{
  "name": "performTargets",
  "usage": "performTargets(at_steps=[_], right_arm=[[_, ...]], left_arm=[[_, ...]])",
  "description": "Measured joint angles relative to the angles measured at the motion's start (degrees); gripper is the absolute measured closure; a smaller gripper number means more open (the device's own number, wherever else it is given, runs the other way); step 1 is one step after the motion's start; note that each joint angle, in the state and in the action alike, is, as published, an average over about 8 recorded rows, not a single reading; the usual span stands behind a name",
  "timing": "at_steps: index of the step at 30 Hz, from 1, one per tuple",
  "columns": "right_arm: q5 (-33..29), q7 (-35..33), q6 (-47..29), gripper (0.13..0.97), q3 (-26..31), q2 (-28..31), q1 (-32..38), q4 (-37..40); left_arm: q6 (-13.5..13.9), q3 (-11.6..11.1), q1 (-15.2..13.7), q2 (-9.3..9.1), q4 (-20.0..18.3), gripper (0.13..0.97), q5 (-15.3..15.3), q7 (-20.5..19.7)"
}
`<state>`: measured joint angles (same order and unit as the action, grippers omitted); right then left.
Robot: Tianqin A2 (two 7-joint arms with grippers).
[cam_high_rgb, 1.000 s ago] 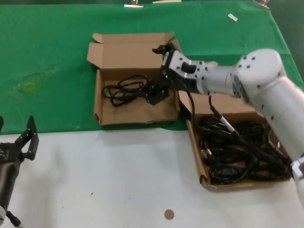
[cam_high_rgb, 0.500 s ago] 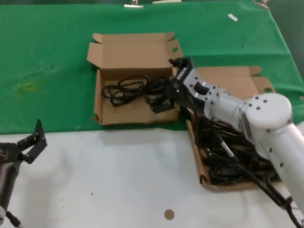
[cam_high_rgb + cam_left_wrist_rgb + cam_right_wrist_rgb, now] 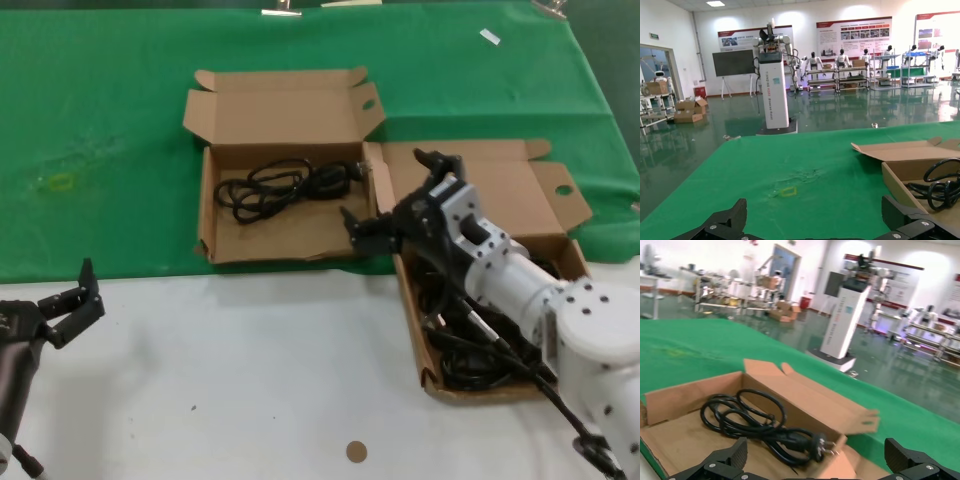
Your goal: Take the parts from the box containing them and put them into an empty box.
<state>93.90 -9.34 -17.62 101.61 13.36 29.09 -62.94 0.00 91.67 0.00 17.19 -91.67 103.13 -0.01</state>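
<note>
One coiled black power cable (image 3: 280, 188) lies in the left cardboard box (image 3: 208, 215) on the green cloth; it also shows in the right wrist view (image 3: 760, 422) and the left wrist view (image 3: 940, 185). The right box (image 3: 500, 190) holds a pile of several black cables (image 3: 480, 340). My right gripper (image 3: 384, 187) is open and empty, hovering over the seam between the two boxes, just right of the left box's wall (image 3: 690, 392). My left gripper (image 3: 68, 292) is open and empty, parked over the white table at the far left.
Both boxes have their lids folded open at the back. The green cloth (image 3: 100, 120) carries a small yellow mark (image 3: 60, 182) and a white tag (image 3: 489, 36). A small brown disc (image 3: 355, 451) lies on the white table (image 3: 250, 380) in front.
My right gripper has left the cable lying in the left box and moved right and toward me, to the edge of the full box. The left gripper has shifted slightly.
</note>
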Motion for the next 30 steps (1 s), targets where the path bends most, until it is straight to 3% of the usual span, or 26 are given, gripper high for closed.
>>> performTargets(at_steps=[4, 21, 30], right_arm=[[1.41, 1.43, 2.69, 0.129, -1.52, 0.58, -4.41, -4.39], [7.26, 7.35, 13.87, 0.129, -7.82, 3.01, -22.88, -22.60], [8.35, 8.45, 15.92, 0.129, -8.98, 3.46, -26.29, -25.98]], left_arm=[[0.00, 0.00, 0.00, 0.00, 0.00, 0.166, 0.00, 0.00], [0.00, 0.00, 0.00, 0.00, 0.00, 0.132, 0.00, 0.00], [0.00, 0.00, 0.00, 0.00, 0.00, 0.132, 0.01, 0.00]])
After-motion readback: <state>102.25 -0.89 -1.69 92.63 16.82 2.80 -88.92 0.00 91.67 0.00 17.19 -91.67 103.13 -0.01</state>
